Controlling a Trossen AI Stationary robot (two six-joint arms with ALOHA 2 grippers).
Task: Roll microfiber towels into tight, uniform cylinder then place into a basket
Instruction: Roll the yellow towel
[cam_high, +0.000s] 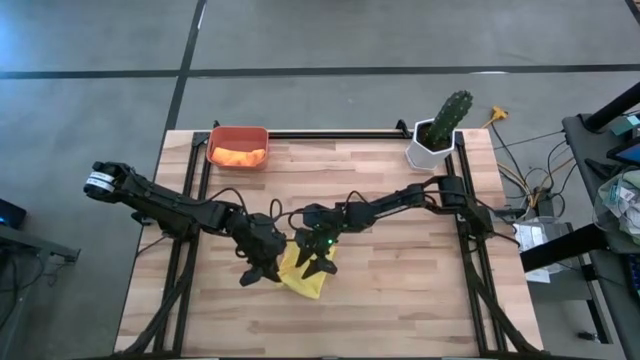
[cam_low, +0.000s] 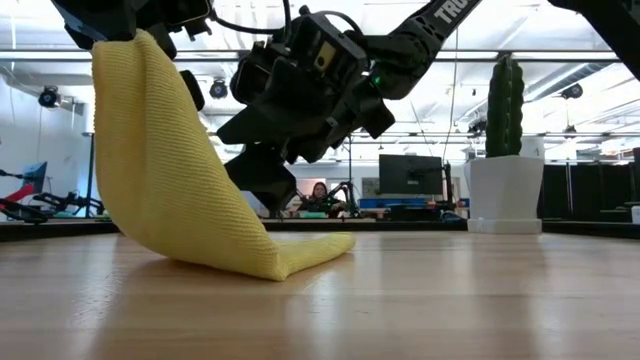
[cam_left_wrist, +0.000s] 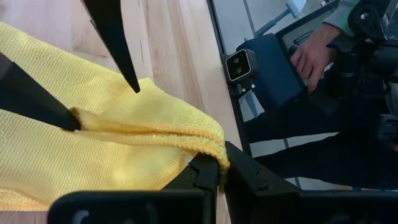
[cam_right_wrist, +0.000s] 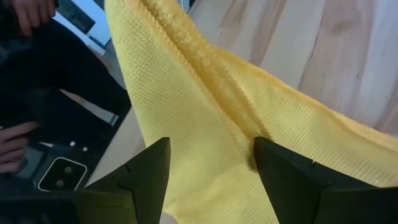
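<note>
- Left gripper is clenching the hem of the bright yellow microfiber towel, lifting it off the pale wooden table.
- Right gripper, jaws spread, is hovering at the towel's 3 o'clock.

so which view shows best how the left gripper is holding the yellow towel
The left wrist view: the left gripper is shut on the yellow towel, pinching its folded edge. The low view shows the towel lifted off the table at one end; the high view shows only a patch; the right wrist view shows the cloth and the right gripper's open jaws.
</note>
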